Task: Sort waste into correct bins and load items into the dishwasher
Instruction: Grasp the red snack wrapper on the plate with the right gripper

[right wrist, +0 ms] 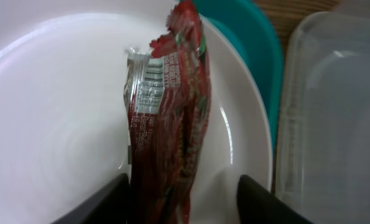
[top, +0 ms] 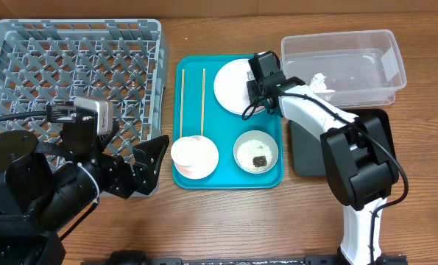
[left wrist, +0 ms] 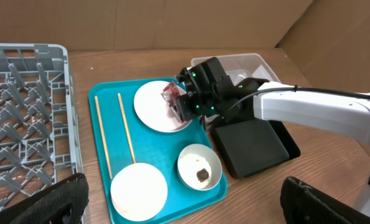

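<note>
The crinkled red wrapper (right wrist: 166,118) lies on the large pale-pink plate (top: 230,85) at the back right of the teal tray (top: 277,177). My right gripper (right wrist: 185,199) is open low over the plate (right wrist: 54,124), with the wrapper between its fingers against the left one. It also shows in the overhead view (top: 257,99) and the left wrist view (left wrist: 178,102). The smaller pink dish (top: 194,157), the grey-green bowl (top: 256,152) with rice and a dark lump, and two chopsticks (top: 192,92) sit on the tray. My left gripper (top: 154,165) is open and empty beside the tray. A white cup stands on the smaller pink dish.
The grey dish rack (top: 75,70) stands at the back left. The clear tub (top: 344,66) at the back right holds a white paper scrap (top: 322,79). The black tray (top: 307,151) lies in front of it, partly under my right arm.
</note>
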Tool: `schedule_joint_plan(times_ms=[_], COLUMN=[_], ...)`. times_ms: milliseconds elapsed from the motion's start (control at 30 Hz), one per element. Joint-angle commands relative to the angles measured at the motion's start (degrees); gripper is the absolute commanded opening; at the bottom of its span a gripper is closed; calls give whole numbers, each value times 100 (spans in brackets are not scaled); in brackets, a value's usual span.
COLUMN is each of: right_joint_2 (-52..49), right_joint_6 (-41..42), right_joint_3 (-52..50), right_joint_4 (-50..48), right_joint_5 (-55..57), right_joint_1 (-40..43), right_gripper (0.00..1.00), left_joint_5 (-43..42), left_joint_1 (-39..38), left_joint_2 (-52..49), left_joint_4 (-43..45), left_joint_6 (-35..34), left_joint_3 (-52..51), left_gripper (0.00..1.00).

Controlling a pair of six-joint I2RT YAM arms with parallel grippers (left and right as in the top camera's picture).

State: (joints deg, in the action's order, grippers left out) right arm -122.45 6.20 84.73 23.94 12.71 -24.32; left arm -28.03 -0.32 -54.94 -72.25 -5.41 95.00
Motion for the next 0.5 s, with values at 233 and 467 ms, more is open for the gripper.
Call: schedule_joint_plan(times_ms=[233,467], right_joint_2=[-96,-92], right_joint_6=[0,-4], right_joint_3=[31,63], right_joint_4=[33,74], right_joint_5=[-811,-809], right_joint_1=[-111,-107], right_gripper=[44,4], left_joint_5=[13,13], left_joint_1=[28,28], left_joint_2=[-7,-7], left_joint_4=[7,7], left_joint_6=[116,116], left_joint_3=[9,9], left_gripper=[100,100])
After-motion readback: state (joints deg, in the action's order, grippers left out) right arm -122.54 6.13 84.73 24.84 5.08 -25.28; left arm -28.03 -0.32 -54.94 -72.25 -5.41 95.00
